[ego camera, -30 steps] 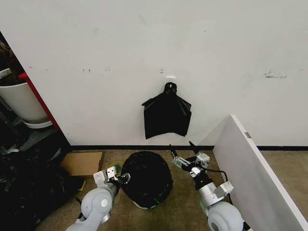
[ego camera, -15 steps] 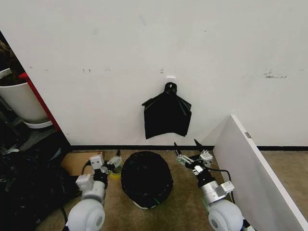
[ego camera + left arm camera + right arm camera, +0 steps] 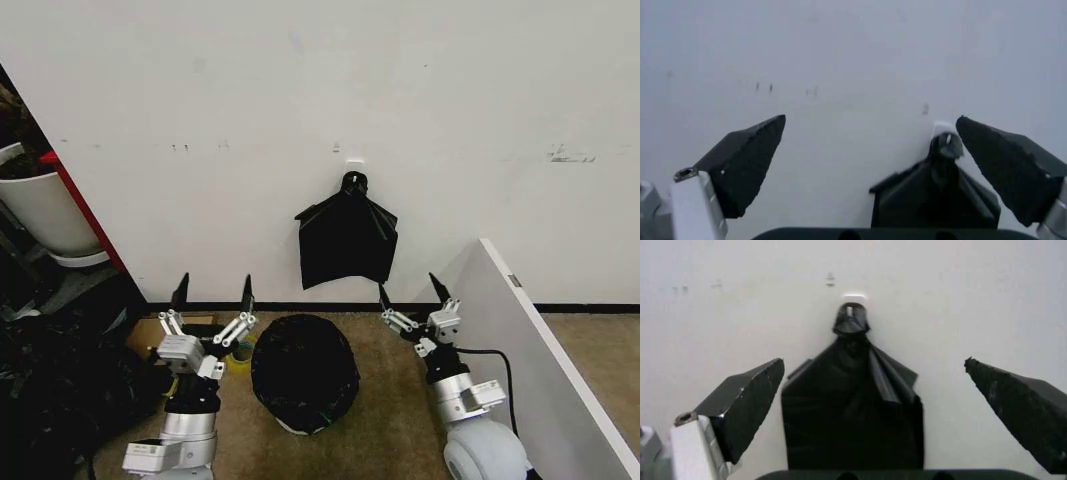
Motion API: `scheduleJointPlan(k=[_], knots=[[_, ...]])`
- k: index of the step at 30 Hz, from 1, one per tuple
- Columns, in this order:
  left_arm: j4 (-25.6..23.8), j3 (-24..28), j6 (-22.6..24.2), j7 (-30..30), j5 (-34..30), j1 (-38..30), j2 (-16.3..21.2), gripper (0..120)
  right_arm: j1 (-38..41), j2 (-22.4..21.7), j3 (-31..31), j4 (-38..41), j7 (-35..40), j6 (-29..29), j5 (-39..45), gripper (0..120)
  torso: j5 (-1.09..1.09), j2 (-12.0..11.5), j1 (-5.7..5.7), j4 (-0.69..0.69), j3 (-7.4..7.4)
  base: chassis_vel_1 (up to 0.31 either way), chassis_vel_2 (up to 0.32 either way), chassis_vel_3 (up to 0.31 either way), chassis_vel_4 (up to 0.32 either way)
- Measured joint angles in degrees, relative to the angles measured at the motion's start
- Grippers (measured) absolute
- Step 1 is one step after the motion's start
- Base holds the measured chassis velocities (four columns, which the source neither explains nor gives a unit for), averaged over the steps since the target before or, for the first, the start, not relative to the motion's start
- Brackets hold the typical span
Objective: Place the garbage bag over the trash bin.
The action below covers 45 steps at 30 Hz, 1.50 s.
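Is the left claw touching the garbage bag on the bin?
Apart. In the head view the left claw is open and raised beside the garbage bag, with floor visible between them.

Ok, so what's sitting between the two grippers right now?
In the head view, the trash bin covered by the garbage bag stands on the floor between the left gripper and the right gripper, both open and raised.

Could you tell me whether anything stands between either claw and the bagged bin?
A roll of yellow tape does, on the left claw's side. The bag already covers the bin on the floor. The left claw and the right claw are open, raised on either side of it, with space between.
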Motion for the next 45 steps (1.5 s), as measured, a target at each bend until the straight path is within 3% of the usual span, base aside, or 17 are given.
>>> scheduleJointPlan(k=[4,8,12,19,45], knots=[[0.8,-1.1,3.1,-0.8,-0.1,0.0,0.2,100,-0.3,0.2,2.9,-1.2,0.6,0.1,-2.7,100,0.00,0.0,0.00,0.00,0.00,0.000,0.000,0.000,0.000],[3.9,-1.3,5.8,-1.3,-1.0,-1.2,0.7,100,-0.7,1.0,9.0,-4.3,-4.0,3.0,-4.3,100,0.00,0.0,0.00,0.00,0.01,0.000,0.000,0.000,0.000],[7.8,-1.4,6.3,-1.1,-6.2,-3.9,4.2,100,-0.5,0.9,13.8,-6.7,-9.8,4.7,-1.0,100,-0.01,0.0,0.01,-0.01,0.01,0.000,0.000,0.000,0.000],[8.5,-3.6,6.3,-0.9,-12.9,-5.7,6.4,100,0.0,3.3,14.6,-7.5,-12.2,4.0,3.3,100,0.00,0.0,0.01,0.01,0.01,0.000,0.000,0.000,0.000],[8.4,-2.0,6.2,-0.3,-10.5,-6.0,4.6,100,-2.5,2.5,13.6,-5.4,-13.0,5.3,1.6,100,0.00,0.0,0.01,0.00,0.01,0.000,0.000,0.000,0.000]])
